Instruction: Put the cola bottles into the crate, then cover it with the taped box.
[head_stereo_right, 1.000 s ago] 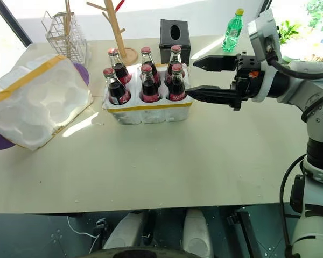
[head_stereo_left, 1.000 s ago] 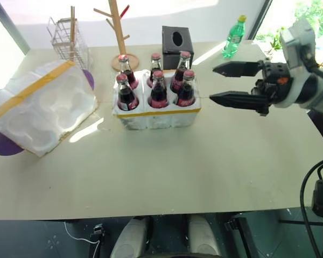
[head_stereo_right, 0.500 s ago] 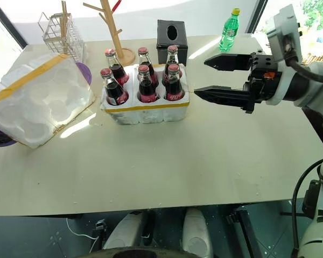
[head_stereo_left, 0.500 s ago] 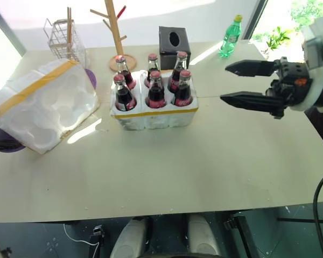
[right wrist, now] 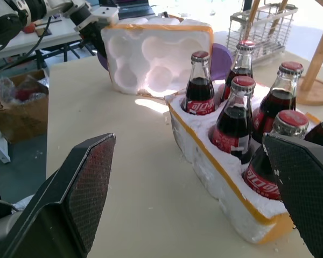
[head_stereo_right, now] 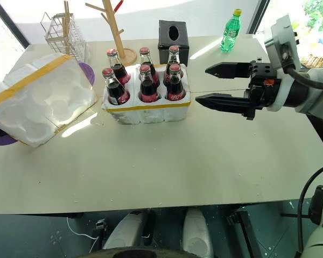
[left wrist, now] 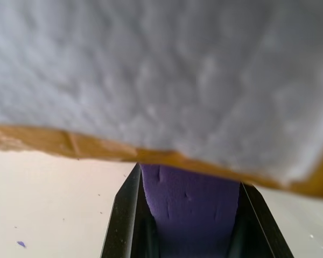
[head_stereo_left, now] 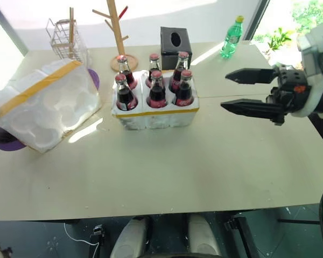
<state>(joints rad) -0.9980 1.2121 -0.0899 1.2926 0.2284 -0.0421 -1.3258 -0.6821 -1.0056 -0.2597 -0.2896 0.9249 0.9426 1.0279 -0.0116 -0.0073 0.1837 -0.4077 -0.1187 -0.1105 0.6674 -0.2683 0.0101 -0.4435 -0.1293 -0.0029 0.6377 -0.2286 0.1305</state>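
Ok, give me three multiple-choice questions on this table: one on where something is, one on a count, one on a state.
1. Where does the taped box lie relative to the crate?
A. On the robot's left of it
B. On top of it
C. On the robot's right of it

2. How many cola bottles stand in the crate?
A. Four
B. Five
C. Six

3. How is the right end effector?
A. Shut on a bottle
B. Open and holding nothing
C. Shut on the green bottle

Answers:
1 A: the box lies tilted at the table's left end, apart from the crate.
2 C: two rows of three red caps.
3 B: its fingers stand wide apart beside the crate.
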